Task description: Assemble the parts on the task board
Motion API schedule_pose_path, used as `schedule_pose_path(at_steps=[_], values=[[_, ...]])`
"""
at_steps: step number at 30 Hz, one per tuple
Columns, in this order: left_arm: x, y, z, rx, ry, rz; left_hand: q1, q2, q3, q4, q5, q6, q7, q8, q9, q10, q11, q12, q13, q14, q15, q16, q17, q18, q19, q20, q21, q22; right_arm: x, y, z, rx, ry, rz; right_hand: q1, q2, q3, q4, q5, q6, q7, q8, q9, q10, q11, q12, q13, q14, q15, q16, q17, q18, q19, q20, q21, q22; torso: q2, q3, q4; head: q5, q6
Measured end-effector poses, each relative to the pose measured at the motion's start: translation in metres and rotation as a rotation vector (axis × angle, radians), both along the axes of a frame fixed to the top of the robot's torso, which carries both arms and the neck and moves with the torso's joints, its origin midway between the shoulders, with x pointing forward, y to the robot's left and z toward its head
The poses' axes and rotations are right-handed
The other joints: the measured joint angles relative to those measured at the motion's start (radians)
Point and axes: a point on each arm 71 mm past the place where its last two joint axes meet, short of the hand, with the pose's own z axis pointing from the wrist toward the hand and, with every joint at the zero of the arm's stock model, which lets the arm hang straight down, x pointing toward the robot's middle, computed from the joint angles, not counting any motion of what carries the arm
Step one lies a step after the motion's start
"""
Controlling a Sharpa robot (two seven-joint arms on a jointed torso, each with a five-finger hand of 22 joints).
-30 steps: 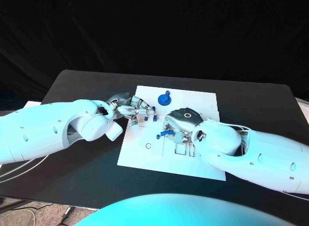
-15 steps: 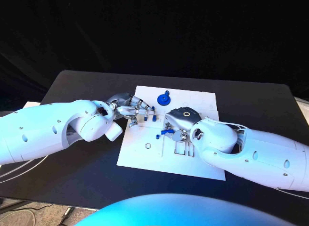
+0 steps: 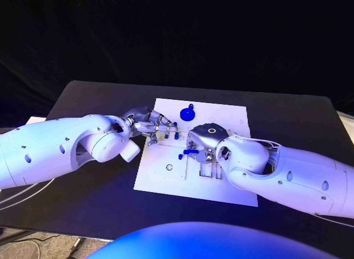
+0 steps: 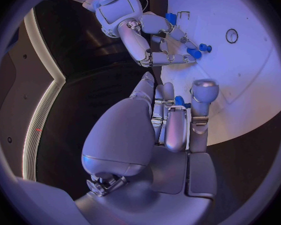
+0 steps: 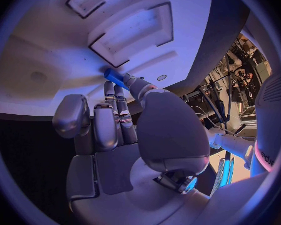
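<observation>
Centre of frame, on the black table point(image 3: 83, 97): white task board point(image 3: 224, 183). Left robot hand point(image 3: 150, 125) at the board's left edge, fingers curled; whether it holds a part cannot be told. Right robot hand point(image 3: 204, 143) mid-board, pinching a small blue peg point(image 3: 186, 154). Round blue part point(image 3: 188, 114) lies near the board's upper edge.

Setting: robotics laboratory or test cell. Evidence: flat black table point(image 3: 92, 102) across the middle of the head view, carrying a white rectangular task board point(image 3: 224, 116) at centre; black curtain backdrop point(image 3: 177, 38) spanning the upper frame; bundled cables and metal equipment stands point(image 5: 231, 85) at the right rim of the right wrist view.
</observation>
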Motion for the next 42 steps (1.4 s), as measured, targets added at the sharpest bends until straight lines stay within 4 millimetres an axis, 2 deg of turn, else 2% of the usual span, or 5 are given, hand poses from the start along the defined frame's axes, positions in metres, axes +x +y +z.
schedule_pose_path(at_steps=[11,27,30,34,42], values=[[0.0,0.0,0.0,0.001,0.003,-0.001,0.004,-0.004,0.0,0.0,0.0,-0.004,0.004,0.0,-0.003,0.0,0.0,0.0,-0.004,0.0,0.0,-0.004,0.0,0.0,-0.004,0.004,0.0,0.0,0.001,-0.003,-0.004,-0.028,0.016,-0.008,0.0,-0.021,-0.013,0.004,-0.006,-0.028,0.017,0.0,-0.008,-0.014,0.014,-0.01,0.0,0.0,0.007,0.0,-0.007,0.0,-0.006,0.006,0.0,-0.009,0.0,0.0006,0.0002,0.001,0.0],[0.0,0.0,0.0,0.003,0.006,-0.002,0.004,-0.004,0.0,0.0,0.0,-0.004,0.004,0.0,-0.003,0.0,0.0,0.0,-0.004,0.0,0.0,-0.004,0.0,0.0,-0.004,0.004,0.0,0.0,0.0,-0.006,-0.003,-0.036,0.019,-0.009,0.004,-0.039,-0.029,0.007,-0.014,-0.045,0.02,0.0,-0.014,-0.023,0.016,-0.01,0.002,0.0,0.014,0.0,-0.011,0.0,-0.007,0.014,-0.004,-0.012,0.0,0.0012,-0.0002,0.001,0.0],[0.0,0.0,0.0,0.003,0.007,-0.002,0.004,-0.004,0.0,0.0,0.0,-0.004,0.004,0.0,-0.004,0.0,0.0,-0.005,-0.005,-0.003,0.003,-0.004,0.0,0.0,-0.004,0.004,0.0,0.0,0.001,-0.006,-0.003,-0.038,0.019,-0.01,0.037,-0.019,-0.012,-0.01,-0.014,-0.045,0.02,0.0,-0.014,-0.023,0.016,-0.01,0.005,0.0,0.014,0.0,-0.009,0.0,-0.007,0.014,-0.004,-0.01,0.0,0.001,-0.0001,0.0,0.0],[0.0,0.0,0.0,0.003,0.007,-0.003,0.004,-0.004,0.0,0.0,0.0,-0.004,0.004,0.0,-0.004,0.0,0.0,-0.007,-0.005,-0.003,0.003,-0.004,0.0,0.0,-0.004,0.004,0.0,0.0,0.002,-0.007,-0.003,-0.039,0.016,-0.013,0.065,0.009,0.022,-0.029,-0.019,-0.011,0.005,0.012,-0.012,0.009,0.007,-0.002,0.005,0.0,0.014,0.012,0.013,0.0,0.007,0.011,0.021,0.025,0.0,0.0006,0.0,-0.001,0.0],[0.0,0.0,0.0,0.003,0.008,-0.003,0.008,0.0,0.0,0.0,0.0,-0.004,0.003,0.0,-0.004,0.0,0.0,-0.007,-0.007,-0.003,0.003,-0.004,-0.002,0.0,-0.004,0.004,-0.004,0.0,0.001,-0.01,-0.004,-0.012,0.006,-0.017,0.066,0.019,0.036,-0.036,-0.025,0.014,-0.003,0.026,-0.005,0.028,0.009,0.012,0.01,-0.002,0.001,0.016,0.023,0.0,0.017,0.001,0.041,0.052,0.0,0.0006,0.0002,-0.002,0.0]])
